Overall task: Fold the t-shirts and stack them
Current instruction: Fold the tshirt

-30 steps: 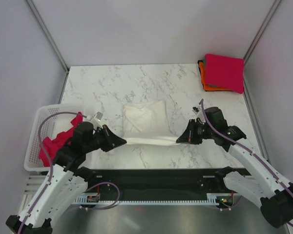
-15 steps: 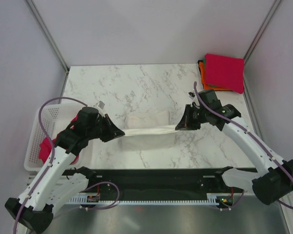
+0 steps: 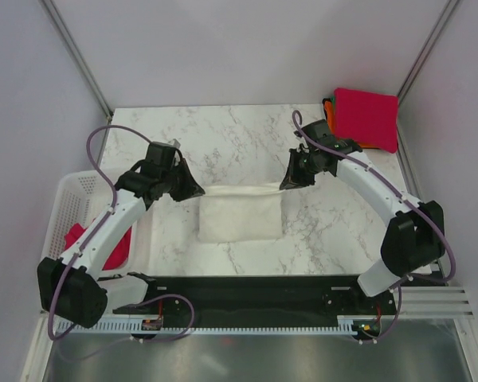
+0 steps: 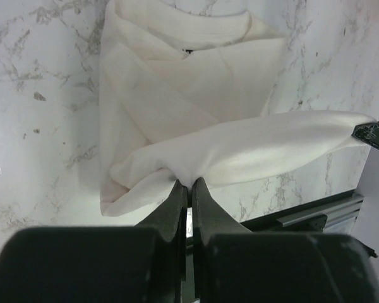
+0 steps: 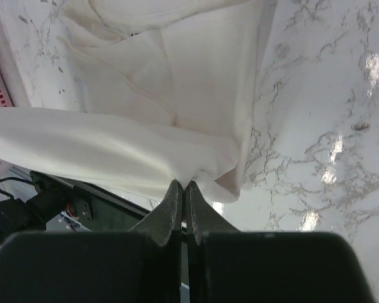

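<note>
White marble table [image 3: 247, 131], grey walls around. White shirt [image 3: 240, 215] lies mid-table, partly folded, lower part flat on the marble. Its far edge is lifted and stretched between both arms. Left gripper [image 3: 197, 192] has its jaws closed on the shirt's left corner. Right gripper [image 3: 285, 185] has its jaws closed on the right corner. Wrist views show cloth pinched at both fingertips, with the collar on the part lying flat. Folded stack [image 3: 366, 118] sits at the far right corner, magenta on top, orange and green edges under it. White basket [image 3: 64, 208] at the left edge holds a pink shirt [image 3: 74, 237].
</note>
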You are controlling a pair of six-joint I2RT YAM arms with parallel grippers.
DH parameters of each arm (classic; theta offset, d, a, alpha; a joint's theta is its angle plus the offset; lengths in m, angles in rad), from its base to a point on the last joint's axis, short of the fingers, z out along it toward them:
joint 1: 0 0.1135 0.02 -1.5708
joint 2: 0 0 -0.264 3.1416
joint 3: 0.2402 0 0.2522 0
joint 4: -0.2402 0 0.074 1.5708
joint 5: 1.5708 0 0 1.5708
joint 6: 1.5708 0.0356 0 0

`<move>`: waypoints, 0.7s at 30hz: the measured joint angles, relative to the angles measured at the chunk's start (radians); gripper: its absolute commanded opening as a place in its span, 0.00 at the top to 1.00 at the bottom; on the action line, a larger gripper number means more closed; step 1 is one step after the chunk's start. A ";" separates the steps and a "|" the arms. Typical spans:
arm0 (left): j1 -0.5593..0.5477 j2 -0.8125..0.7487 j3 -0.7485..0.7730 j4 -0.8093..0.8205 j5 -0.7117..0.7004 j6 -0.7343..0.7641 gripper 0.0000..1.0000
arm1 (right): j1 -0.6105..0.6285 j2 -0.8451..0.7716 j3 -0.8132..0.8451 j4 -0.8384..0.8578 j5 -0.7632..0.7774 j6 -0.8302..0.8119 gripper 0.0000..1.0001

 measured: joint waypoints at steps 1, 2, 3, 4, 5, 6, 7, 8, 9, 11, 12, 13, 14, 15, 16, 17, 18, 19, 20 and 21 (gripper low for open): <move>0.010 0.025 0.009 0.009 -0.002 0.008 0.98 | -0.002 0.028 0.018 0.006 0.002 -0.005 1.00; 0.020 0.047 0.014 0.021 -0.004 0.014 0.98 | -0.003 0.055 0.033 0.012 0.003 -0.011 1.00; 0.028 0.068 0.016 0.031 -0.006 0.019 0.98 | -0.005 0.081 0.048 0.019 0.004 -0.014 1.00; 0.037 0.086 0.016 0.040 -0.005 0.023 0.98 | -0.006 0.109 0.062 0.026 0.003 -0.018 1.00; 0.047 0.107 0.016 0.052 -0.005 0.026 0.98 | -0.007 0.129 0.071 0.032 0.003 -0.022 1.00; 0.055 0.131 0.016 0.065 -0.003 0.028 0.98 | -0.009 0.158 0.084 0.039 0.003 -0.025 1.00; 0.064 0.159 0.017 0.082 -0.001 0.030 0.98 | -0.010 0.183 0.093 0.045 0.003 -0.028 1.00; 0.071 0.184 0.017 0.097 0.000 0.031 0.98 | -0.011 0.203 0.102 0.046 0.003 -0.030 1.00; 0.076 0.209 0.017 0.109 0.001 0.032 0.98 | -0.014 0.227 0.113 0.051 0.004 -0.031 1.00; 0.087 0.274 0.023 0.135 0.005 0.033 0.98 | -0.019 0.273 0.135 0.056 0.005 -0.035 1.00; 0.092 0.308 0.029 0.143 0.009 0.033 0.98 | -0.022 0.296 0.148 0.059 0.005 -0.038 1.00; 0.096 0.342 0.037 0.153 0.012 0.034 0.98 | -0.025 0.320 0.159 0.061 0.006 -0.040 1.00; 0.100 0.375 0.050 0.157 0.016 0.034 0.96 | -0.027 0.338 0.170 0.063 0.008 -0.042 0.93; 0.103 0.402 0.062 0.162 0.018 0.034 0.94 | -0.030 0.365 0.186 0.063 0.009 -0.045 0.85; 0.108 0.439 0.078 0.169 0.018 0.037 0.84 | -0.033 0.393 0.204 0.064 0.009 -0.048 0.74; 0.113 0.478 0.102 0.171 0.018 0.043 0.75 | -0.036 0.420 0.222 0.063 0.011 -0.052 0.53; 0.117 0.506 0.122 0.172 0.015 0.049 0.68 | -0.041 0.450 0.244 0.060 0.021 -0.059 0.44; 0.127 0.540 0.148 0.169 0.014 0.059 0.56 | -0.050 0.481 0.271 0.050 0.029 -0.069 0.38; 0.140 0.572 0.178 0.163 0.013 0.069 0.53 | -0.060 0.509 0.302 0.040 0.035 -0.076 0.30; 0.151 0.603 0.219 0.144 0.012 0.076 0.52 | -0.072 0.534 0.341 0.021 0.043 -0.079 0.27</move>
